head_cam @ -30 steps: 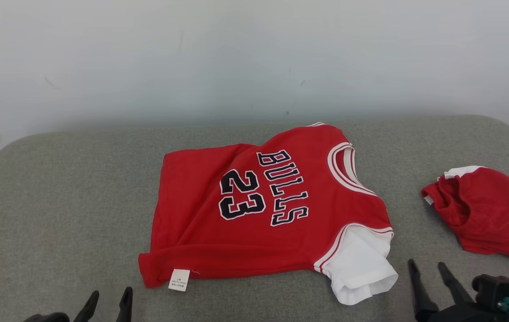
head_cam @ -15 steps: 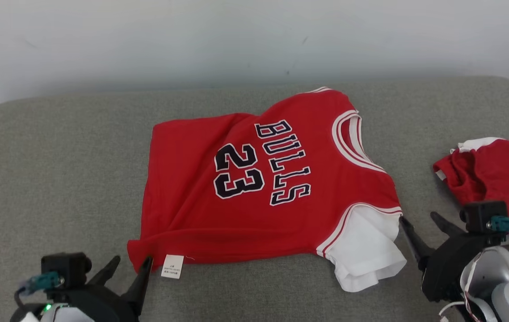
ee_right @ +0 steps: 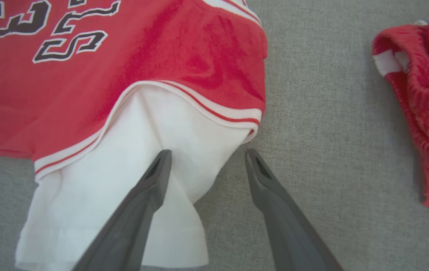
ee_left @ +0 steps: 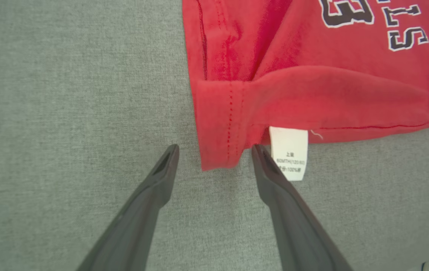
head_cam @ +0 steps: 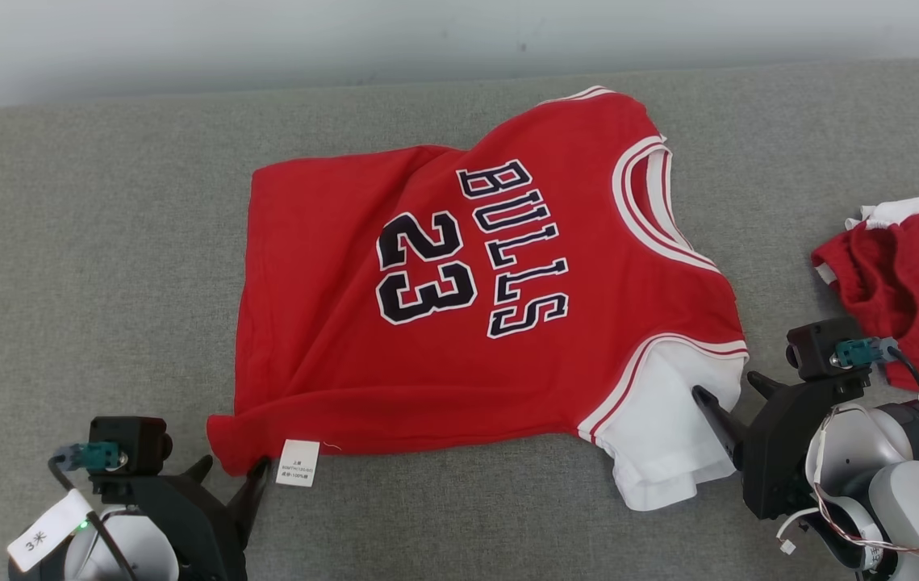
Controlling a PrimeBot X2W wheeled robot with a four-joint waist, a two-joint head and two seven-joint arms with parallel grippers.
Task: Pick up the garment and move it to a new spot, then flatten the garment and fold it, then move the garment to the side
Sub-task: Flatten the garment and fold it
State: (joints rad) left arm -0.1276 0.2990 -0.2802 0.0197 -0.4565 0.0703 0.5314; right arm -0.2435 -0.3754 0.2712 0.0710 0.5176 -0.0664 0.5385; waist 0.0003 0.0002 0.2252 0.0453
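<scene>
Both grippers have closed in on the red jersey [head_cam: 427,355] since a second ago, and the head camera has tipped down. Left gripper [head_cam: 233,465] stands wide, empty, with the jersey's hem corner between its fingertips and the white label [head_cam: 299,461] just outside its right finger. Between the grippers the jersey lies print-up on the grey cushion [head_cam: 88,242]. Right gripper [head_cam: 725,384], also wide and empty, has its left finger over the white sleeve [head_cam: 657,440]; a crumpled red garment [head_cam: 911,282] lies apart, off to its right.

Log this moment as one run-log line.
phase: pre-grasp | left gripper: open, at jersey hem corner | right gripper: open, at white sleeve | held: nothing
</scene>
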